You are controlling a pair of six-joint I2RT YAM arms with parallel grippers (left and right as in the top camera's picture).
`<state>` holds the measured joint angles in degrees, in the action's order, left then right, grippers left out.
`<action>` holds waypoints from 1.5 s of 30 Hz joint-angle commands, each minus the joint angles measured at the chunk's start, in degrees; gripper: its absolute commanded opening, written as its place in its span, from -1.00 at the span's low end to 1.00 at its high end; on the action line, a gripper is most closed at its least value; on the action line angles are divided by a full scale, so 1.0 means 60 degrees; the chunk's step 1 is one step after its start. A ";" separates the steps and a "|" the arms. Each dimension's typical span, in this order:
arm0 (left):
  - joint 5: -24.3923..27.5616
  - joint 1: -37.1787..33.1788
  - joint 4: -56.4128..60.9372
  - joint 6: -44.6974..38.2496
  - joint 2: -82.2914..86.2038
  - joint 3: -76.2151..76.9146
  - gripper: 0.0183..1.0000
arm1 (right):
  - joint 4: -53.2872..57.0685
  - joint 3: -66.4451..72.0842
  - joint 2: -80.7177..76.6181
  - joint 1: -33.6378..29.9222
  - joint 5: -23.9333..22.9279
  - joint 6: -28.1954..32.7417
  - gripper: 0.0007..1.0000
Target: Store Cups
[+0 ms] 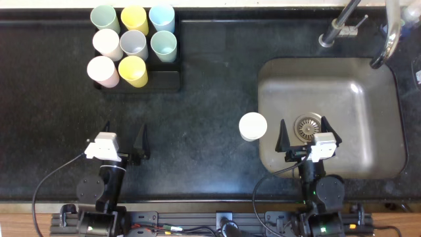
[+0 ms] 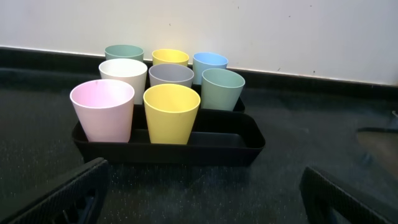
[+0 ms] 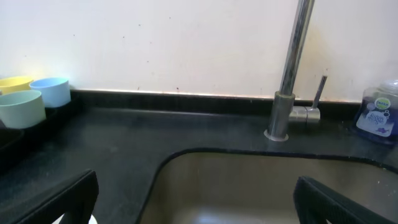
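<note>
A black tray (image 1: 172, 80) (image 2: 249, 146) stands at the counter's back left and holds several upright cups in rows. The pink cup (image 1: 103, 71) (image 2: 103, 109) and a yellow cup (image 1: 133, 71) (image 2: 171, 112) are in its near row, and the slot beside them at the right is empty. A lone white cup (image 1: 252, 126) stands on the counter just left of the sink. My left gripper (image 1: 125, 138) (image 2: 199, 202) is open, facing the tray from well in front of it. My right gripper (image 1: 306, 133) (image 3: 199, 205) is open over the sink's near left part, right of the white cup.
The steel sink (image 1: 368, 79) (image 3: 249, 180) fills the right side, with a drain (image 1: 308, 126) by my right gripper. A tap (image 1: 339, 26) (image 3: 292, 68) stands behind it, and a blue soap bottle (image 3: 378, 112) at the far right. Dark counter (image 1: 197, 131) lies between tray and sink.
</note>
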<state>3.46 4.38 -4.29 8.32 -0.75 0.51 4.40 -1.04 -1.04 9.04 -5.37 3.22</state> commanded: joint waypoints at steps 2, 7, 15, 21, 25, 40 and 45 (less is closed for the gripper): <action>0.0164 -0.0069 -0.0025 -0.0244 0.0087 -0.0011 1.00 | 0.0761 -0.2248 -0.1851 -0.0011 -0.0189 0.0040 0.99; 0.0164 -0.0069 -0.0025 -0.0244 0.0087 -0.0011 1.00 | 0.2014 -0.5315 -0.4102 -0.0011 -0.0393 0.0036 1.00; 0.0164 -0.0069 -0.0025 -0.0244 0.0087 -0.0011 1.00 | 0.6317 -0.9912 -0.7053 -0.0011 0.0288 -0.0011 0.99; 0.0164 -0.0069 -0.0025 -0.0244 0.0087 -0.0011 1.00 | 1.0848 -1.2222 -0.9049 -0.0011 0.1643 -0.0015 1.00; 0.0160 -0.0069 -0.0025 -0.0244 0.0087 -0.0011 1.00 | 1.2750 -1.2710 -1.0706 -0.0011 0.2718 -0.0313 0.99; 0.0164 -0.0069 -0.0025 -0.0244 0.0087 -0.0011 1.00 | 1.3005 -1.2710 -1.4586 0.0353 0.2346 -0.0576 1.00; 0.0164 -0.0069 -0.0025 -0.0244 0.0087 -0.0011 1.00 | 1.2976 -1.2710 -1.5478 0.0816 0.1625 -0.0827 1.00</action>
<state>3.49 4.38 -4.29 7.88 -0.69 0.51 82.48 -76.18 -91.55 12.75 7.90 -0.08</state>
